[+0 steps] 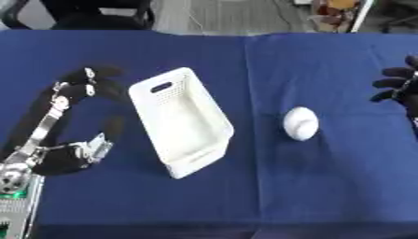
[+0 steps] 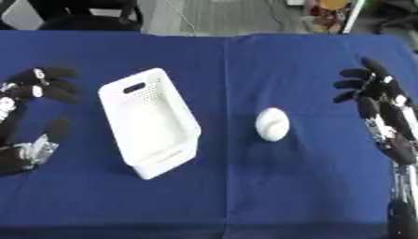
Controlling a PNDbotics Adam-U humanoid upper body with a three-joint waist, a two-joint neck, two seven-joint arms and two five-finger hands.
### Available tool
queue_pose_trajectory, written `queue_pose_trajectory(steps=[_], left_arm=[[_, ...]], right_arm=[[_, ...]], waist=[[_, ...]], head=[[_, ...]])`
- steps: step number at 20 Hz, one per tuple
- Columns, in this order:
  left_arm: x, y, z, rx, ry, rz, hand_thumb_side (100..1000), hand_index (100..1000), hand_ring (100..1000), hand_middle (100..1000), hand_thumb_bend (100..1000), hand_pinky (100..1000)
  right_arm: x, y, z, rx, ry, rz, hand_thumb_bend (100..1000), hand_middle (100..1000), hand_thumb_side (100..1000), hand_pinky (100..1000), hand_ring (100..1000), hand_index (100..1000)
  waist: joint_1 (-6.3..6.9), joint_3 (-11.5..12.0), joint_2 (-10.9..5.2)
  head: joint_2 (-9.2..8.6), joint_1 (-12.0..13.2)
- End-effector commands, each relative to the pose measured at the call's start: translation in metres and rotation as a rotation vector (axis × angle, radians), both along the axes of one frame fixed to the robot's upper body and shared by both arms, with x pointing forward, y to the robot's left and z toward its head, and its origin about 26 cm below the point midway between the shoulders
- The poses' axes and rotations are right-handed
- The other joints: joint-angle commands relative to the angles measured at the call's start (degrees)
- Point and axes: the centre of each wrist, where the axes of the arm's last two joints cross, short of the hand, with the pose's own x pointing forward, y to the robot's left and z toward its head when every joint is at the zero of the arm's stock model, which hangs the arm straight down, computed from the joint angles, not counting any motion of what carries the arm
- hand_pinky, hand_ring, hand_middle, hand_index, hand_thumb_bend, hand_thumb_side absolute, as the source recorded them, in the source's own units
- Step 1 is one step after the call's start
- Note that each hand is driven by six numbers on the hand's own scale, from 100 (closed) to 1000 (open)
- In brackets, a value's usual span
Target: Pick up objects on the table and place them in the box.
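We look down from above on a table (image 1: 326, 56) covered in a deep blue cloth.

Our left hand (image 1: 78, 91) hovers over the cloth at the left side, black fingers stretched out and spread apart, thumb held away from them, holding nothing. Its silver-jointed forearm runs back toward the lower left corner.

Just to the right of that hand, close to its fingertips but not touching them, sits a white plastic box (image 1: 181, 122). It is a long rectangular bin with perforated walls and a slot handle in the far short end. It lies at an angle, its far end nearest our left fingertips and its near end swung away to the right. We see nothing inside it.

Further right of the box, well apart from our left hand, a white baseball (image 2: 272, 124) rests on the cloth. It lies between the two hands, nearer the box than our right hand, and touches neither.

Our right hand (image 2: 377, 95) shows best in the right eye view, at the right edge of the table. Its black fingers are straight and fanned apart, pointing left, empty. The white object sits to the left of this hand and slightly nearer us than its fingertips, with bare cloth between them.
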Motion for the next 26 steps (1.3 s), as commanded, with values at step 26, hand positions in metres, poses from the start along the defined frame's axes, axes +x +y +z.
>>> queue_pose_trajectory(steps=[26], left_arm=[[-0.0018, -0.0023, 0.0035, 0.005, -0.011, -0.009, 688, 735, 660, 814, 239, 630]], right_arm=[[0.0067, -0.0042, 0.0186, -0.171, -0.140, 0.094, 179, 810, 562, 670, 774, 1000]], waist=[[0.03, 0.0, -0.31]], head=[[-2.46, -1.2]])
